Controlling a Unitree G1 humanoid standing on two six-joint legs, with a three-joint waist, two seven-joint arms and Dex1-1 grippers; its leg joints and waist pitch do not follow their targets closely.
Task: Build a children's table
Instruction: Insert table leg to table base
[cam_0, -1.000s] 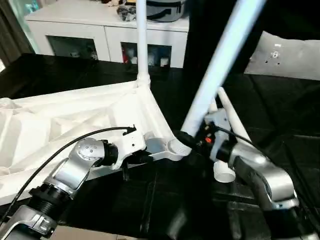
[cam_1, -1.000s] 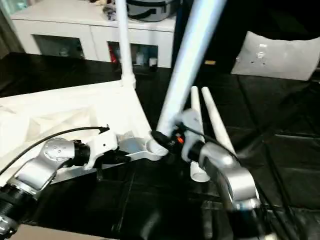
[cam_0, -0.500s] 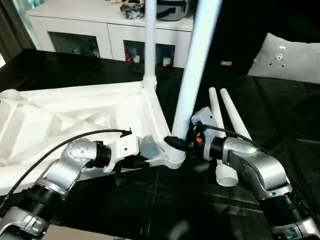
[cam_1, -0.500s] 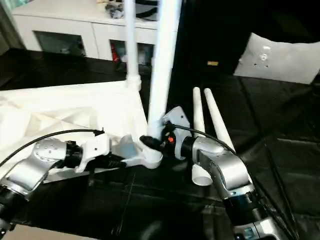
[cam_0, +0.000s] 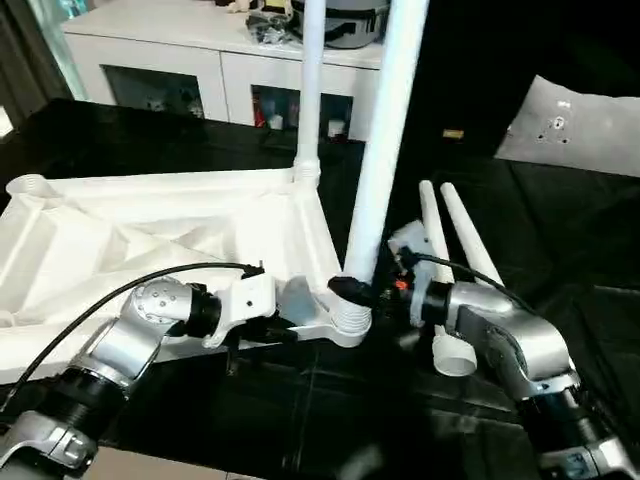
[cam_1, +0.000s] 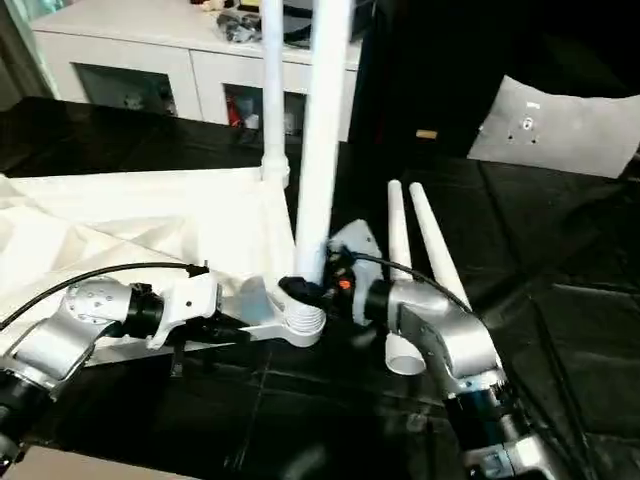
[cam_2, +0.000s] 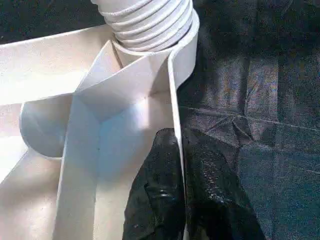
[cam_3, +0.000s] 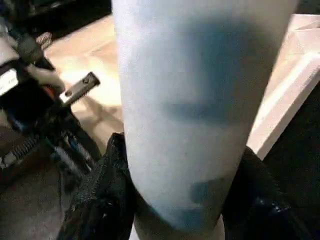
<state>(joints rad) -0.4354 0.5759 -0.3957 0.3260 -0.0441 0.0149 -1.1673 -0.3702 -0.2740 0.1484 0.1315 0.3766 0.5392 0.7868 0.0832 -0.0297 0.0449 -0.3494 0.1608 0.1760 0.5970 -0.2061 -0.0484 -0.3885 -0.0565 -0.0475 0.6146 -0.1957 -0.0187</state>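
The children's table top (cam_0: 150, 230) lies upside down on the black surface, its ribbed underside facing up. One white leg (cam_0: 310, 100) stands upright in the far corner socket. My right gripper (cam_0: 352, 292) is shut on the thick end of a second leg (cam_0: 385, 140), which stands almost upright on the near corner's threaded socket (cam_0: 350, 318). In the right wrist view both black fingers (cam_3: 100, 200) hug that leg (cam_3: 195, 100). My left gripper (cam_2: 179, 190) is shut on the table top's rim wall (cam_2: 172, 100), just short of the socket (cam_2: 150, 25).
Two loose white legs (cam_0: 450, 250) lie side by side partly beneath my right forearm. A white cabinet (cam_0: 200, 70) with shelves runs along the back. A flat white board (cam_0: 580, 120) rests at the back right on the black surface.
The held leg has swung from leaning right to nearly upright on the near corner socket. My left gripper has kept its hold on the rim. The head camera has shifted a little.
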